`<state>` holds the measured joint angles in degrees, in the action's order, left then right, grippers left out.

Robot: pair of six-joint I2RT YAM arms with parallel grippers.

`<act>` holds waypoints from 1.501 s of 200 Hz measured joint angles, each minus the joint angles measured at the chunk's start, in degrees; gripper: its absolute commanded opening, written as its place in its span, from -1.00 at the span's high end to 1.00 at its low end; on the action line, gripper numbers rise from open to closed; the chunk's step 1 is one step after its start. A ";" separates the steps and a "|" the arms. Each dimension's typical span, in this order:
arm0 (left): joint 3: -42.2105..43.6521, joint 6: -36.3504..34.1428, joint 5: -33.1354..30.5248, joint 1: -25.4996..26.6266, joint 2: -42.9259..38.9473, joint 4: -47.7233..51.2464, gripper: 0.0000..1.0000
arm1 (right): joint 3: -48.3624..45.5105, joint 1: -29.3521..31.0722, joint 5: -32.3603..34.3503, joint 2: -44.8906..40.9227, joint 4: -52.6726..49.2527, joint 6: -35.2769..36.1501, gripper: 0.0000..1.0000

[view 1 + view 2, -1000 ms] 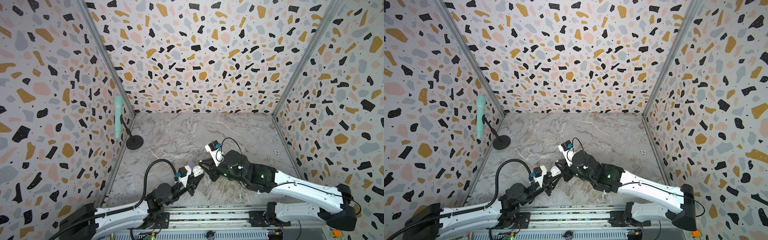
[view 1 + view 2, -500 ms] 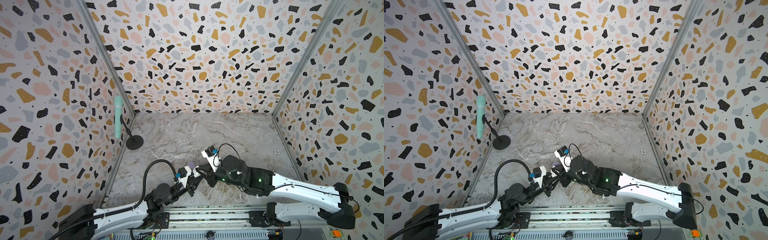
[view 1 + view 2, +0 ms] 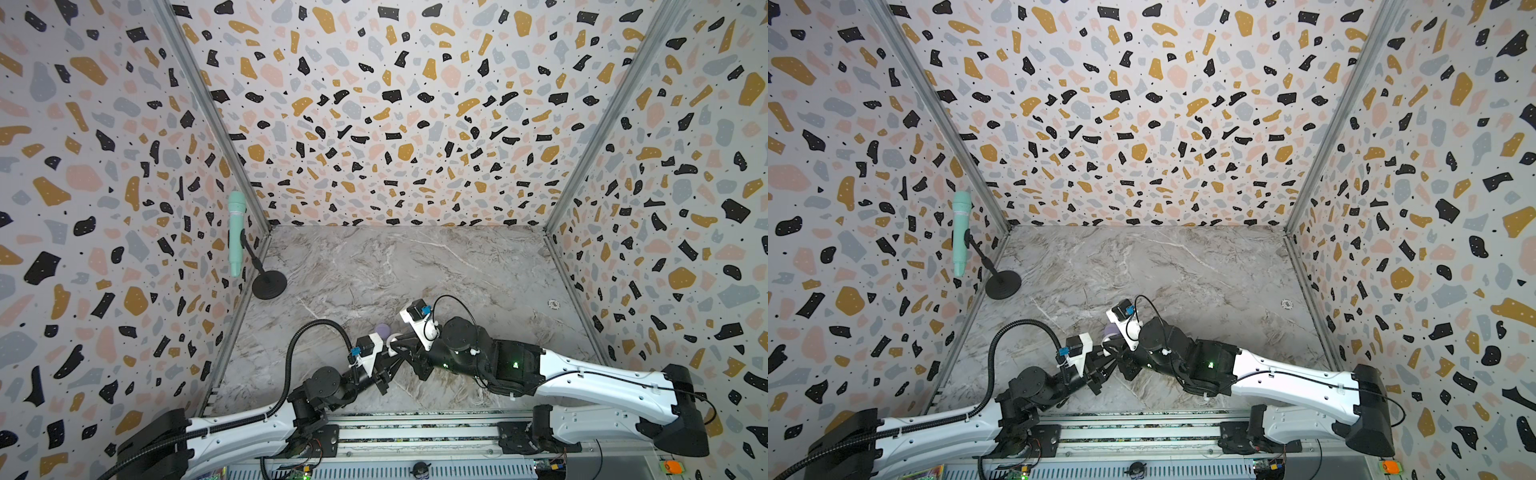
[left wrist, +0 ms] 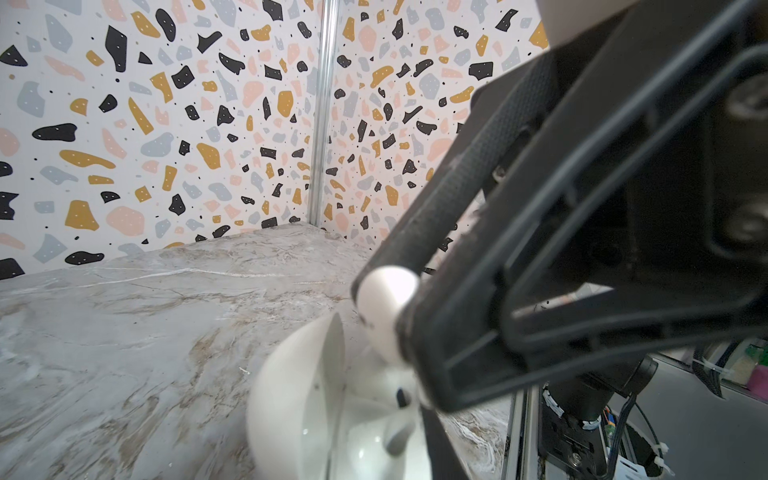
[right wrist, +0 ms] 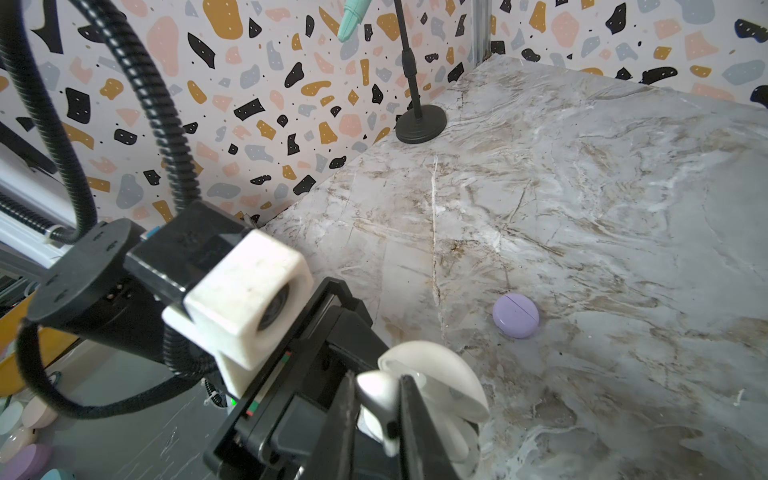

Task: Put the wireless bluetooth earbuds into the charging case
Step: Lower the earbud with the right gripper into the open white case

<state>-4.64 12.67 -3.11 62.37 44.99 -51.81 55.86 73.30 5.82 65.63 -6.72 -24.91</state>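
Note:
A white charging case (image 5: pixel 440 370) is held open, lid (image 4: pixel 291 395) raised, well above the front part of the table. My left gripper (image 3: pixel 390 355) is shut on it from below, its jaws mostly hidden. My right gripper (image 5: pixel 380 415) is shut on a white earbud (image 5: pixel 374 395), which in the left wrist view (image 4: pixel 384 299) hangs right over the case's open inside. Whether the earbud touches the case I cannot tell. In both top views the two grippers meet at the case (image 3: pixel 1106 344). A closed lavender case (image 5: pixel 515 316) lies on the marble just beyond. No other earbuds are in view.
A mint microphone (image 3: pixel 236 232) on a black round-based stand (image 3: pixel 269 284) sits at the back left by the wall. A small round mark (image 3: pixel 553 304) lies on the marble at the right. Several pastel cases (image 5: pixel 25 449) lie off the table beyond the front rail.
My right gripper has moved down with the white earbud and now stands over the open case. The left gripper and the case have stayed put.

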 measured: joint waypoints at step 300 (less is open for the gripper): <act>0.00 0.20 2.16 0.00 0.02 -0.31 1.00 | -3.56 0.22 0.22 -0.61 2.86 0.57 0.68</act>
<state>-4.64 12.86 -0.95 62.37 45.01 -52.12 52.29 73.52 6.04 65.01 -3.86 -24.34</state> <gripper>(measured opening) 0.242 0.180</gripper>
